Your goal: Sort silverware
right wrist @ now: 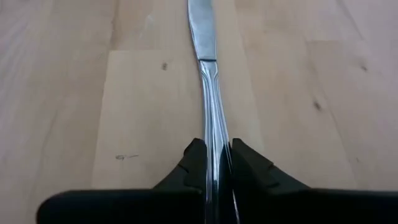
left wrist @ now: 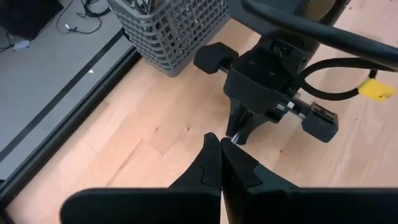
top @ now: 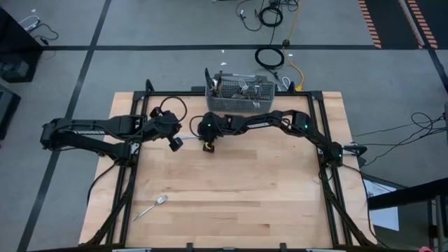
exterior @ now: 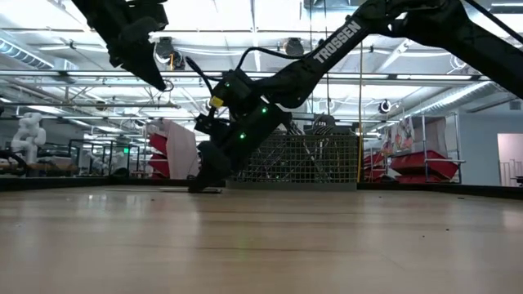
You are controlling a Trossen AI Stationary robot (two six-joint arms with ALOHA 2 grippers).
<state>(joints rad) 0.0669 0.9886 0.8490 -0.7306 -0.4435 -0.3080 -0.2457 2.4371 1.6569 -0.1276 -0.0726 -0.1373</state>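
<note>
High view: a lone fork [top: 151,208] lies near the bench [top: 231,203] front. Mid-bench, right pincer [top: 208,146] clamps a knife [right wrist: 210,118]; left pincer [top: 176,143] pressed closed just beside. Mesh basket [top: 239,96] of silverware [top: 241,87] behind.

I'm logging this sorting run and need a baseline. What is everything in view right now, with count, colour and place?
table knife: one, shiny silver, handle clamped in the right gripper, lying along the wood near the table's middle rear
fork: one, silver, alone on the table's front left
wire-mesh basket: one, grey, rear edge of the table, holding more silverware, number not countable
table: one, light wood with black frame
cables: several, black and yellow, on the grey floor behind the table
left gripper: one, black, fingers together and empty, raised just left of the right gripper
right gripper: one, black, down at the tabletop in front of the basket
</note>
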